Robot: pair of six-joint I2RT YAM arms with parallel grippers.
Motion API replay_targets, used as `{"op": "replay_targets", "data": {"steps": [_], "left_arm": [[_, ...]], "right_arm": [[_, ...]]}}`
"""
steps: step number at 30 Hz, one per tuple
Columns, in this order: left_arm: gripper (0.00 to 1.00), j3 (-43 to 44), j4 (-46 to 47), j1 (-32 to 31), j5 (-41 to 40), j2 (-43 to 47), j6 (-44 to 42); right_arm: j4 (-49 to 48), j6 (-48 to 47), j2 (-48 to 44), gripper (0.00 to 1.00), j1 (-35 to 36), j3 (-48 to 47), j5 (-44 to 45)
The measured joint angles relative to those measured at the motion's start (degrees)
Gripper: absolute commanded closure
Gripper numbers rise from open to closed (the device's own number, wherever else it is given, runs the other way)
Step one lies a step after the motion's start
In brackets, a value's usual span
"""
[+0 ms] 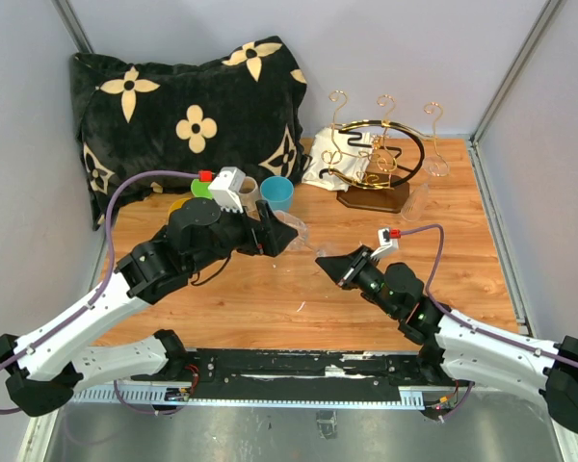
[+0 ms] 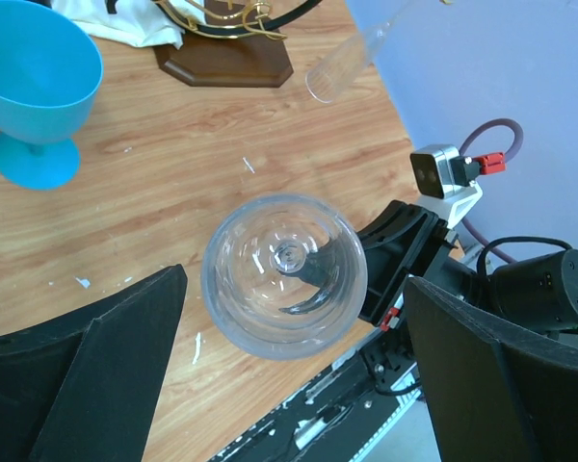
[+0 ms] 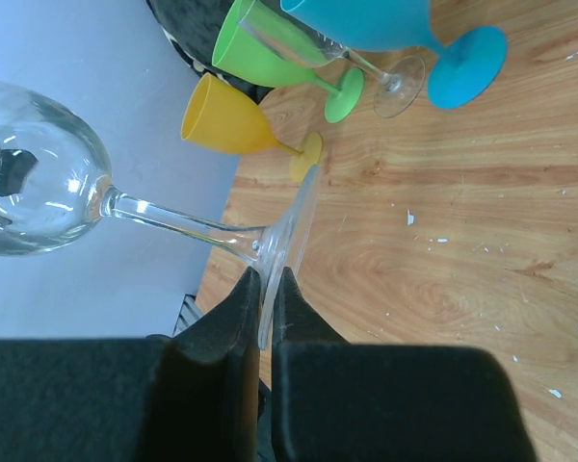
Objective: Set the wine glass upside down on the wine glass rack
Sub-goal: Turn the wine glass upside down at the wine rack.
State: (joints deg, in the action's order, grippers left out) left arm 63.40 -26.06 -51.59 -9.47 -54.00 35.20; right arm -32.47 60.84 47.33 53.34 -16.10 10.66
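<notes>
Left gripper [image 2: 294, 279]: spread wide, 1 finger on each side of the bowl, a gap visible on both sides.
Wine glass [image 2: 284, 274]: held sideways between the 2 arms, open rim facing the left wrist camera.
Right gripper [image 3: 267, 289]: almost closed, pinching the edge of the glass's foot.
Wine glass rack [image 1: 376, 159]: upright at the far right of the table [image 1: 270, 298], well apart from the glass.

The top camera looks down from above the near edge over the whole tabletop [image 1: 270, 289], while both close-up wrist cameras share the wine glass [image 2: 284, 274].
</notes>
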Motion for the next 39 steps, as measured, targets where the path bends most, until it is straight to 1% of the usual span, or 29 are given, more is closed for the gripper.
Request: {"op": "replay_targets", "data": {"steps": [5, 8, 14, 17, 22, 26, 29, 34, 39], "left_arm": [[0.0, 0.0, 0.0, 0.0, 0.0, 0.5, -0.5], [0.0, 0.6, -0.8, 0.0, -0.4, 1.2, -2.0], [0.0, 4.4, -3.8, 0.0, -3.0, 2.8, -6.2], [0.0, 5.4, -5.0, 0.0, -4.8, 3.8, -8.5], [0.0, 5.3, -6.6, 0.0, -5.9, 5.2, -12.3], [0.0, 4.9, -6.5, 0.0, -6.1, 6.7, -15.7], [0.0, 4.0, -5.9, 0.0, -5.9, 7.8, -18.5], [0.0, 3.3, -5.6, 0.0, -5.9, 8.0, -22.6], [0.0, 2.3, -4.7, 0.0, -5.9, 8.2, -25.6]], "right_arm": [[2.0, -2.5, -1.6, 0.99, 0.0, 0.1, 0.2], [7.0, -8.1, -4.4, 0.99, 0.0, -0.4, 0.4], [20.9, -25.4, -9.7, 1.0, 0.0, -7.0, 1.8], [25.1, -34.9, -12.8, 0.99, 0.0, -9.7, 2.4], [30.1, -47.4, -16.2, 0.99, 0.0, -11.1, 1.4], [33.8, -54.3, -15.7, 0.99, 0.0, -13.0, 1.0], [36.7, -58.6, -12.7, 1.0, 0.0, -17.1, 1.6], [36.4, -66.2, -10.0, 0.99, 0.0, -20.0, 1.0], [37.3, -76.0, -8.6, 0.99, 0.0, -20.1, -3.2]]}}
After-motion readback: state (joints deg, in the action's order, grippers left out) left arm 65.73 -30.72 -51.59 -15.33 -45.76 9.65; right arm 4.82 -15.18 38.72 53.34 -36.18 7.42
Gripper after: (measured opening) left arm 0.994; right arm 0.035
